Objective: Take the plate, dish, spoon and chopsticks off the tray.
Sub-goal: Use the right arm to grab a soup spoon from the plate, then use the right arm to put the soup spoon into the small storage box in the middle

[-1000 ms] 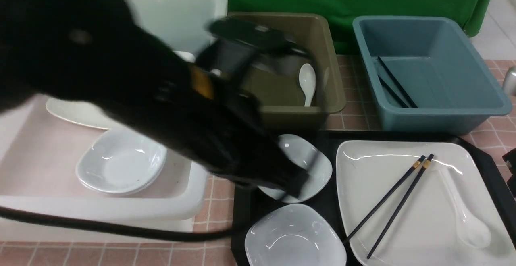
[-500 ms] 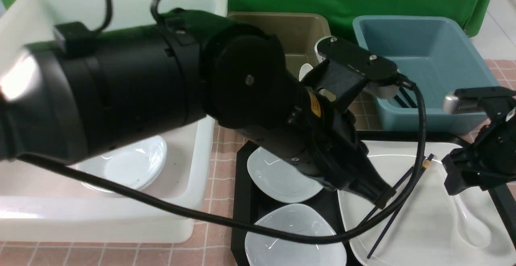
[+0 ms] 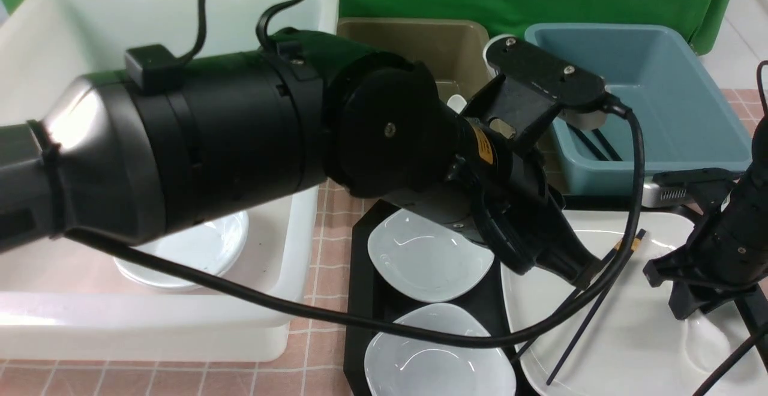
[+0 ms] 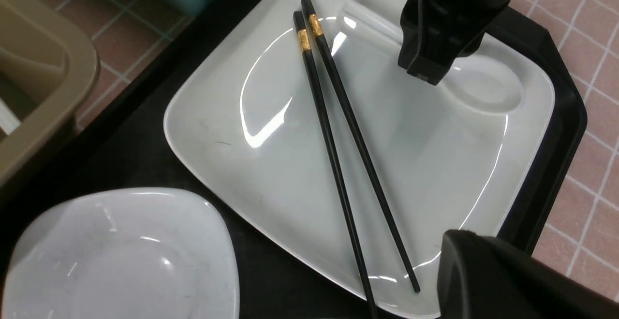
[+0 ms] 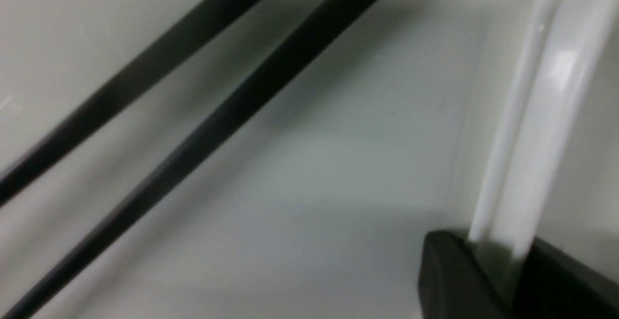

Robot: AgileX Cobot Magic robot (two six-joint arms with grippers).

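Two arms work very close together over the tray point(image 3: 375, 300), and this is the first danger. The right gripper point(image 3: 689, 307) is down on the plate point(image 3: 624, 342). Its jaws are drawn in on both sides of the handle of the spoon point(image 5: 532, 116) and seem to press it, while the bowl of the spoon lies on the plate. The spoon is glossy and the jaws hold only a narrow part of the handle. I think it can turn or slip out during a lift and fall back on the plate. The left gripper point(image 3: 581, 271) is closed and empty, and it hovers well above the chopsticks point(image 4: 359, 140), which lie across the plate. Its cable point(image 3: 627, 222) hangs high above them. A careless move down can drag them, or the two arms can hit each other. Two small dishes point(image 3: 429, 255) wait on the tray as well.
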